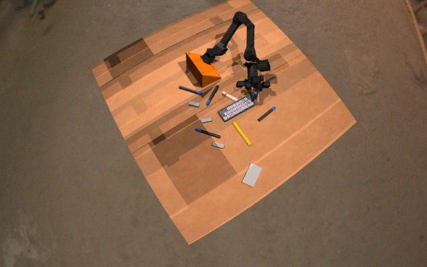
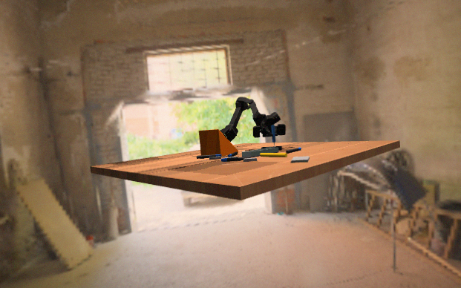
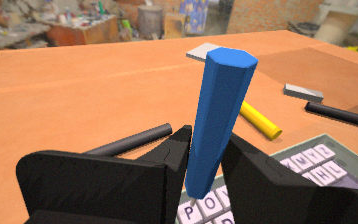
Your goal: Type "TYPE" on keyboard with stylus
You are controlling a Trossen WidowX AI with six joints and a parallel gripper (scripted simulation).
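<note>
In the wrist view, your hand (image 1: 252, 93) (image 2: 273, 131) (image 3: 205, 133) grips the blue faceted stylus (image 1: 255, 95) (image 2: 273, 134) (image 3: 221, 110) near P, seemingly the third letter; next, press P firmly, then seek E.

In the wrist view, the keyboard (image 1: 236, 109) (image 2: 258, 152) (image 3: 325, 142) is partly covered by the gripper (image 1: 252, 92) (image 2: 273, 130) (image 3: 205, 133) and cut off by the bottom edge. Its letters are too small to be read from above.

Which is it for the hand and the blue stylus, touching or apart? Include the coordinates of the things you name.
Touching. The wrist view shows the hand (image 1: 254, 92) (image 2: 273, 131) (image 3: 205, 133) closed around the blue stylus (image 1: 255, 94) (image 2: 273, 133) (image 3: 220, 100), a finger pressed against either side.
</note>
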